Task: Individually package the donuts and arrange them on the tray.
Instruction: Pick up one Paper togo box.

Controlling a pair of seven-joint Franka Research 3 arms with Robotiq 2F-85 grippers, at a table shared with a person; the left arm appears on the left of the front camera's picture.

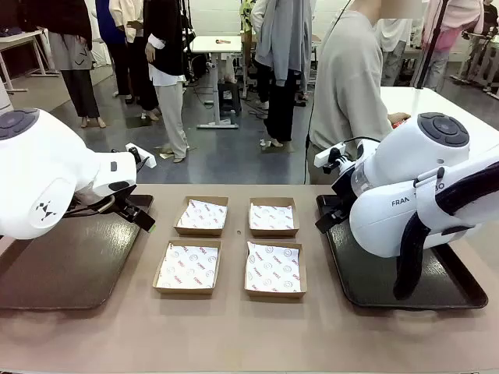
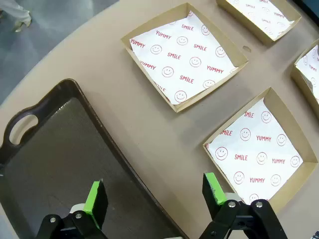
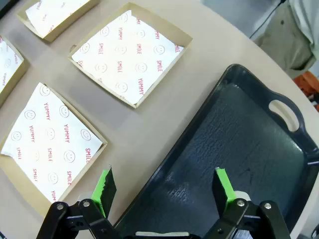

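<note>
Four boxes (image 1: 185, 291) — printed paper (image 1: 188, 266) inside

right tray (image 1: 456, 290) half hidden behind right arm (image 1: 405, 199), left tray (image 1: 70, 265) corner behind left arm (image 1: 39, 179), person's hand (image 1: 398, 118) barely visible

Four boxes (image 1: 185, 291) 2x2 at table (image 1: 234, 335) ctr, betw left tray (image 1: 70, 265) & right tray (image 1: 374, 288); person (image 1: 347, 86) behind.

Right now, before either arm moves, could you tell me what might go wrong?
The open left pincer hangs astride the left tray's rim, and the open right pincer astride the right tray's; lowering straight could strike either. The liner paper in the near right box looks loose and raised; a finger might drag it.
</note>
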